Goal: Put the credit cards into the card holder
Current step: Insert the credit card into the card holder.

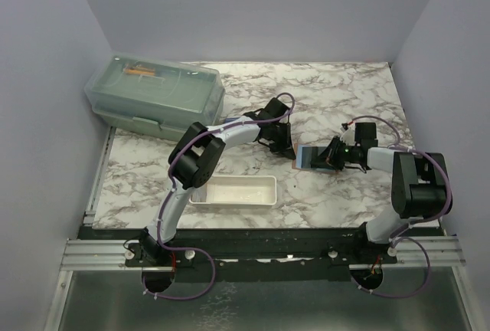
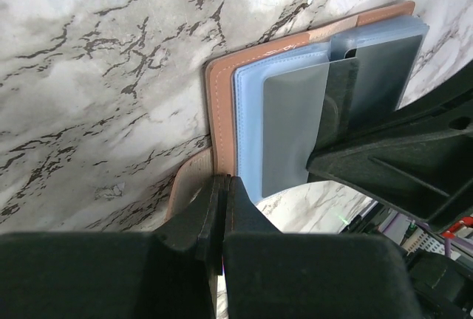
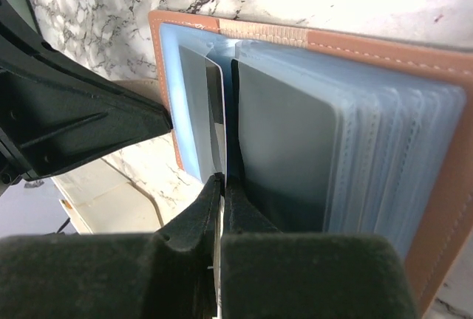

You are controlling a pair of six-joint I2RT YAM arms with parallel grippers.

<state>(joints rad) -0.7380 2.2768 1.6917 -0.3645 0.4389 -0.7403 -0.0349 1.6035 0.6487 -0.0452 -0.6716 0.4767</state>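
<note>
Card holder (image 1: 308, 158) open, credit card (image 3: 202, 112) pinched in right gripper (image 3: 223, 186)

This is a robotics lab test cell. Plain pale walls (image 1: 46, 78) box in a marble-patterned table (image 1: 344, 93). The left arm (image 1: 191, 164) and right arm (image 1: 417, 185) stand on a metal frame (image 1: 99, 253) at its near edge.

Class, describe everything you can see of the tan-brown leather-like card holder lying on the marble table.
The tan-brown leather-like card holder lies open on the marble-patterned table. Its stitched cover carries a stack of clear bluish plastic sleeves; grey cards show inside. The left gripper, shut, pinches the cover's edge; the right gripper holds a thin card edge-on at a sleeve.
</note>
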